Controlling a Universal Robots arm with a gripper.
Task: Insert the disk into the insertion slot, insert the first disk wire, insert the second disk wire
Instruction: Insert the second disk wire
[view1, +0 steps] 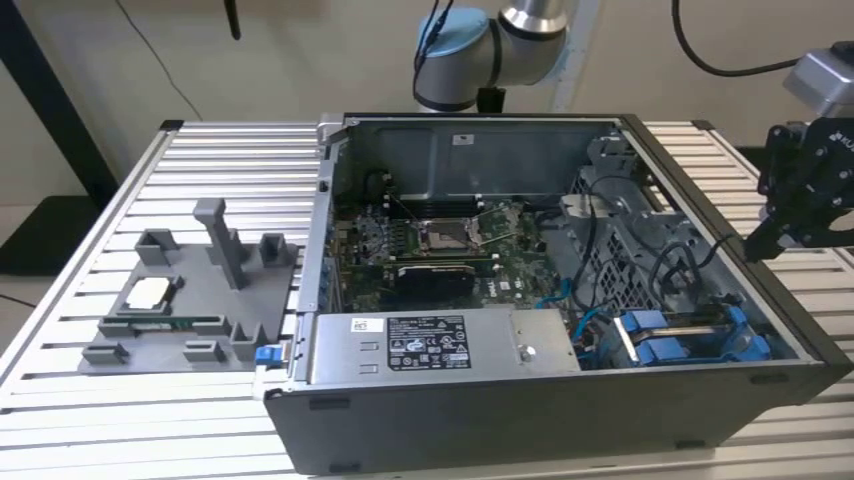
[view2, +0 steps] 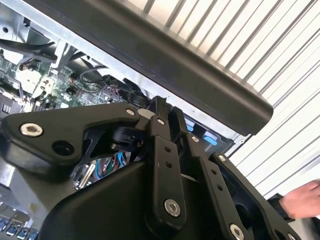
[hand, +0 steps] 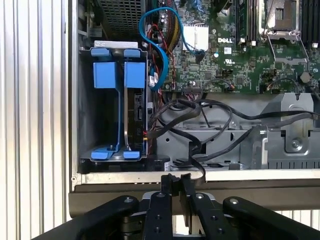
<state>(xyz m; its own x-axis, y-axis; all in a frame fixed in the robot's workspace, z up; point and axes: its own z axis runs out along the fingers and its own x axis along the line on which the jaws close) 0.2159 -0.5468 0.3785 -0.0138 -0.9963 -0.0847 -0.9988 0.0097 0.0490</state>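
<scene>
The insertion slot (hand: 82, 107) is the dark-grey bay in the case corner, also seen in the exterior view (view1: 687, 350). The disk (hand: 138, 107) stands on edge inside it, held by its blue frame (hand: 115, 75); its labelled face is hidden. A blue wire (hand: 161, 47) and a black wire (hand: 170, 120) both end at the disk's dark edge; I cannot tell whether they are plugged in. My gripper (hand: 175, 181) holds a black cable, outside and above the case wall, as in the exterior view (view1: 801, 215) and the second wrist view (view2: 164, 111).
The open computer case (view1: 534, 425) lies on a slatted table (view1: 214, 160). Inside are the motherboard (view1: 441, 240) and a grey power-supply box (view1: 427, 345). A grey fixture (view1: 187, 300) sits at the exterior view's left. A person's hand (view2: 301, 200) is at the second wrist view's lower right edge.
</scene>
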